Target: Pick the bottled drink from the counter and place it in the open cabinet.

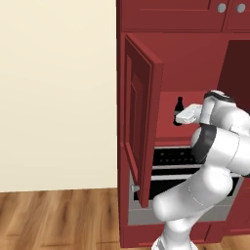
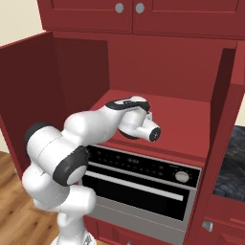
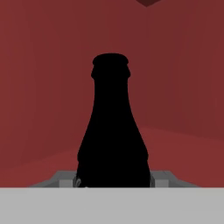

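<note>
I have the pincer (image 3: 113, 180) clamped on the lower body of the bottle (image 3: 112, 131), which stands upright between the fingers, neck pointing up. Bottle and pincer sit inside the cabinet (image 2: 158, 67) recess; I judge the red shelf (image 2: 182, 124) lies just below the base, so release calls for a short descent.

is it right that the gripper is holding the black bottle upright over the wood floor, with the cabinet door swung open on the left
Not quite. The gripper does hold the black bottle upright, and the cabinet door is swung open on the left, but the bottle is inside the red cabinet recess, not over the wood floor. The left base view shows it there, above the oven.
</note>
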Controlling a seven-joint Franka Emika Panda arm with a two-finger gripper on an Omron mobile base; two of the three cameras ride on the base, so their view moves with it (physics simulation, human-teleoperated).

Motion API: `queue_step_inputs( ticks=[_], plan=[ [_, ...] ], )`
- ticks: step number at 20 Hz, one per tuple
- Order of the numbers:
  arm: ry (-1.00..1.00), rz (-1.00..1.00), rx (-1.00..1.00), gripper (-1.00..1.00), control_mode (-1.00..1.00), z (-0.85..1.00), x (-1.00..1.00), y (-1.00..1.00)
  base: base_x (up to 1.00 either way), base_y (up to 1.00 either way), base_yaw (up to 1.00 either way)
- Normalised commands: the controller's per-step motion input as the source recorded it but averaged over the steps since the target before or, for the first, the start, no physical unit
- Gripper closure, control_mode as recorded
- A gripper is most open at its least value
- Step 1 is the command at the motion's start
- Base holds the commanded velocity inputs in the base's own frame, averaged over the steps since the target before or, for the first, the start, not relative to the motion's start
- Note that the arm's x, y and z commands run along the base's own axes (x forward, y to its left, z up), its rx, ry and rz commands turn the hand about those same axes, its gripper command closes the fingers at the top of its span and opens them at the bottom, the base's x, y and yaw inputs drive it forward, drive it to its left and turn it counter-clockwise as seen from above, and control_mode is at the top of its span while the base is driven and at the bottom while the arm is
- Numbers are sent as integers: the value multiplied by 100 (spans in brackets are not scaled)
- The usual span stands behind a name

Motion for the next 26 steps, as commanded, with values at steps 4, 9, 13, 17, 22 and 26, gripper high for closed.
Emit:
queue_step_inputs(
  ticks=[4, 9, 13, 17, 22, 26],
  plan=[
    [0, 0, 0, 100, -100, -16, 7, 0, 0, 0, 0],
    [0, 0, 0, 100, -100, -13, 8, 0, 0, 0, 0],
    [0, 0, 0, 100, -100, -12, 13, 0, 0, 0, 0],
    [0, 0, 0, 100, -100, -15, 15, 0, 0, 0, 0],
    [0, 0, 0, -100, -100, -18, 9, 0, 0, 0, 0],
    [0, 0, 0, -100, -100, -18, 3, 0, 0, 0, 0]
  ],
)
